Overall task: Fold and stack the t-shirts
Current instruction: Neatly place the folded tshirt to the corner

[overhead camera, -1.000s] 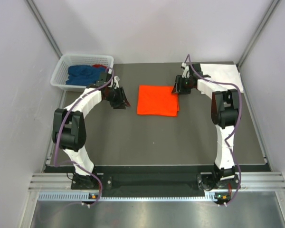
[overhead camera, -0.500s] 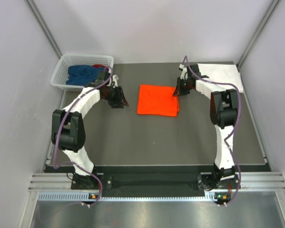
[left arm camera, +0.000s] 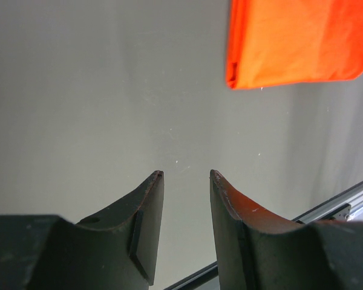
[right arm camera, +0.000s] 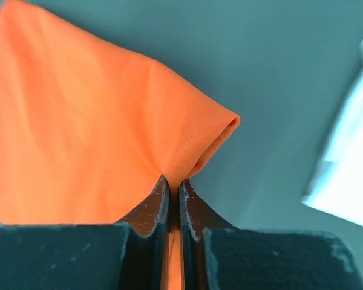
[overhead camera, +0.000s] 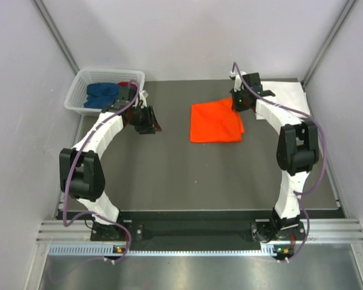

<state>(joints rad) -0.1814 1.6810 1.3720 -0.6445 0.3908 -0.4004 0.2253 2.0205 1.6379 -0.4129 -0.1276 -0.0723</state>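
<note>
**Change noted.** A second ago the right jaws stand apart at the far right corner of the folded orange t-shirt (overhead camera: 215, 122). They are now together, clamped on that corner. The right wrist view shows the doubled cloth edge pinched between the tips. The right arm (overhead camera: 293, 148) has swung to the right and taken the shirt with it. The shirt now lies further right on the desk (overhead camera: 187, 175) than it did, with its gripped corner drawn up toward the far right. The rest of the shirt appears to rest on the surface.

**Left side.** The left arm (overhead camera: 100, 136) has shifted only slightly. The left jaws are apart with nothing between them. They hang over bare desk left of the orange shirt and well apart from it.

**Other items.**
- The white t-shirt (overhead camera: 288, 93) lies flat at the far right corner, just beyond the right jaws.
- The dark blue t-shirt (overhead camera: 100, 93) and the red t-shirt (overhead camera: 128, 84) sit bunched in the basket (overhead camera: 109, 72) at the far left.

**Assessment.** The orange shirt looks fully folded. The fresh grip and the rightward shift suggest it is being moved toward the white shirt for stacking. A single-corner hold may let the folded layers slide open. Two shirts are not yet folded, so the task is judged to be about half done.
</note>
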